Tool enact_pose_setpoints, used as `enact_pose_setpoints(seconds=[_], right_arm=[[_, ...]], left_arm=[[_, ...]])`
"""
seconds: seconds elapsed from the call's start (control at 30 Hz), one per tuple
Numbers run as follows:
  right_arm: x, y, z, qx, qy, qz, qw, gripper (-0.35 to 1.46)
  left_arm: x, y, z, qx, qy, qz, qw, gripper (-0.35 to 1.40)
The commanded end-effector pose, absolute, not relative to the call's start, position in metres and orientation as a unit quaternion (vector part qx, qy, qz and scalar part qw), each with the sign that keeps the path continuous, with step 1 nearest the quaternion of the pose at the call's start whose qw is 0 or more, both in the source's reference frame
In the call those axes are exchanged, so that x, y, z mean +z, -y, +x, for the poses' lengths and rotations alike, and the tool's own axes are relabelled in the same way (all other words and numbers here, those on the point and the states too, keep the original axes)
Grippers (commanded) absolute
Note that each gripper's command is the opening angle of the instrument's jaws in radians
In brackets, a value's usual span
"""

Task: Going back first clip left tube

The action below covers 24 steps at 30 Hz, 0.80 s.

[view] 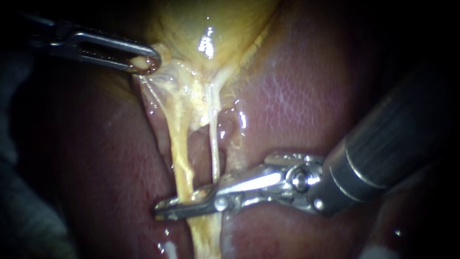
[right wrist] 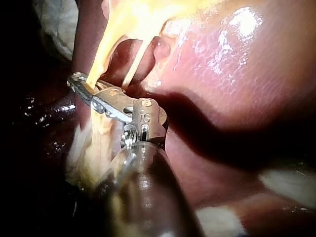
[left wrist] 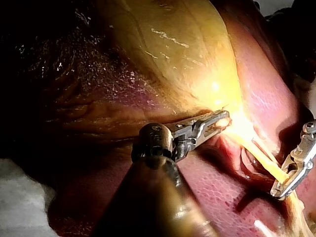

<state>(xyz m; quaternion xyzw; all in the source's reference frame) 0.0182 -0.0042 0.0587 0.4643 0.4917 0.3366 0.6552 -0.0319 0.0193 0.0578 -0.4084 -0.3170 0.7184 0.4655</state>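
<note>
**Across the thick yellow left tube (view: pixel 182 163), the silver jaws of the right instrument (view: pixel 167 208) stand apart**

Low in the endoscope view, the left tube runs down from the gallbladder's neck and passes between those parted jaws (the left wrist view shows the same gap). The thin pale right tube (view: pixel 214 144) hangs just beside it, on the side nearer the right instrument's dark shaft. Glistening reddish liver (view: pixel 297 96) lies around both tubes. Above them sits the yellow, wet-looking gallbladder (view: pixel 211 24). The slotted steel jaws of the left instrument (view: pixel 146 62) are clamped on tissue at its neck, and the membrane below is stretched taut.
</note>
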Motion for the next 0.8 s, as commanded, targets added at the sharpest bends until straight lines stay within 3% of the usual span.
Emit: enact_pose_setpoints(seconds=[0.03, 0.2, 0.33, 0.43, 0.67, 0.8], right_arm=[[0.0587, 0.0042, 0.0182, 0.337, -0.492, 0.464, 0.655, -0.35], [0.0589, 0.0043, 0.0182, 0.330, -0.496, 0.460, 0.658, -0.30], [0.0600, 0.0044, 0.0186, 0.299, -0.517, 0.419, 0.683, 0.20], [0.0615, 0.0046, 0.0186, 0.305, -0.505, 0.405, 0.699, 0.39], [0.0647, 0.0047, 0.0177, 0.301, -0.501, 0.369, 0.723, 0.49], [0.0645, 0.0044, 0.0166, 0.294, -0.507, 0.328, 0.741, 0.49]], left_arm=[[0.0578, -0.0193, -0.0319, 0.718, 0.317, -0.408, 0.466, -0.35], [0.0578, -0.0193, -0.0319, 0.718, 0.317, -0.408, 0.466, -0.35], [0.0578, -0.0193, -0.0319, 0.718, 0.317, -0.408, 0.466, -0.35], [0.0578, -0.0193, -0.0319, 0.718, 0.317, -0.408, 0.466, -0.35], [0.0578, -0.0192, -0.0319, 0.718, 0.317, -0.408, 0.466, -0.35], [0.0578, -0.0192, -0.0318, 0.718, 0.317, -0.408, 0.465, -0.35]])
